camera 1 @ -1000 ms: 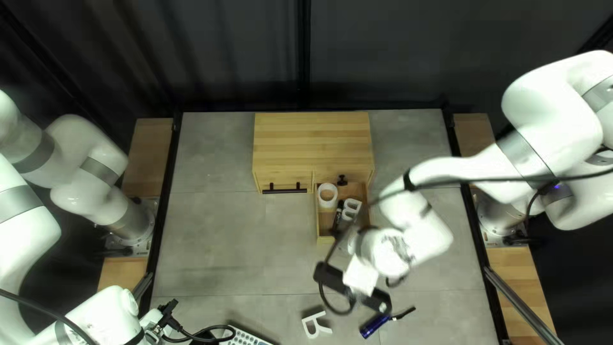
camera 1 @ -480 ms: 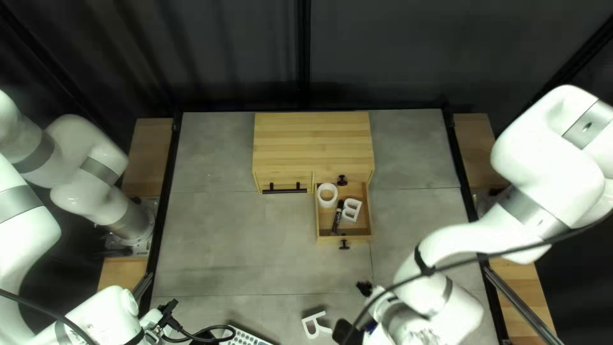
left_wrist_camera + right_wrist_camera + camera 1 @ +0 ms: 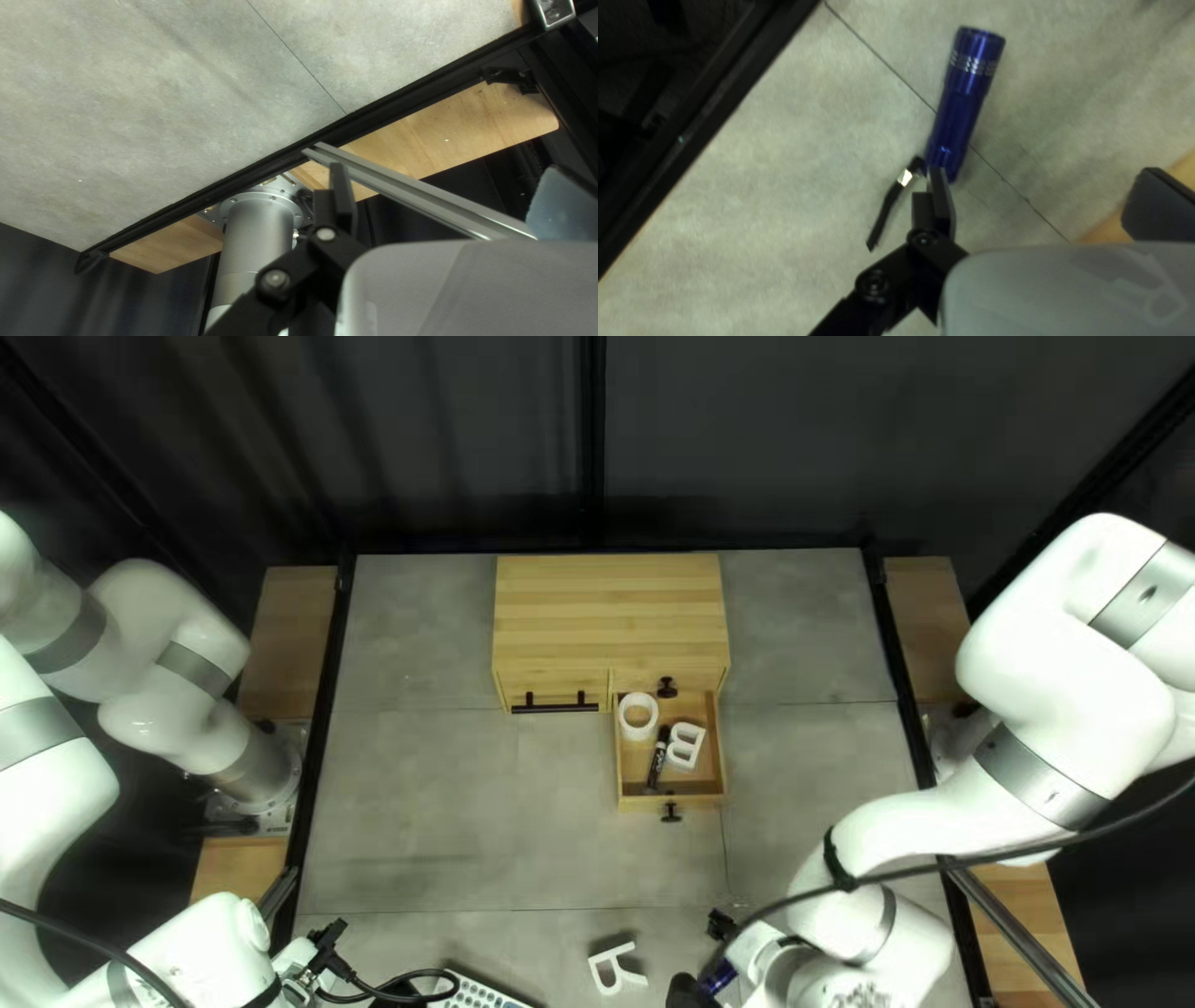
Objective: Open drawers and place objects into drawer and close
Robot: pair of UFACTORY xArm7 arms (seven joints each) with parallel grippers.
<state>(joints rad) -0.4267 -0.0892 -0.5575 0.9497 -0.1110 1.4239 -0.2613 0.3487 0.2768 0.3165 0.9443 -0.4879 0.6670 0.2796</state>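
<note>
The table (image 3: 411, 821) spreads around the wooden cabinet (image 3: 609, 610), my landmark. My right arm (image 3: 1058, 672) bends in from the cabinet's right side and comes down well to the near side of it; my left arm (image 3: 187, 672) stays out to its left, its outer part low toward the near edge. On the cabinet's front, the right-hand drawer (image 3: 692, 789) is pulled out toward me, and the left-hand drawer (image 3: 529, 686) is closed.

My right gripper (image 3: 705, 958) is near the table, well apart from the cabinet on its near right side, fingers spread with nothing pinched. My left gripper (image 3: 329, 948), far to the cabinet's near left, is spread too and holds nothing.

A white keypad (image 3: 483, 992) shows partly, on the near side of the cabinet and to its left. The blue flashlight (image 3: 962, 106) lies on the table, nearward and right of the cabinet, its black strap (image 3: 885, 214) trailing; one of my right fingers overlaps its strap end in my wrist view, and I can't tell if they touch. The white letter R (image 3: 616, 968) lies straight out from the cabinet's front. In the cabinet's open drawer sit the white letter B (image 3: 685, 746), the white tape roll (image 3: 624, 717) and the black marker (image 3: 657, 762).
</note>
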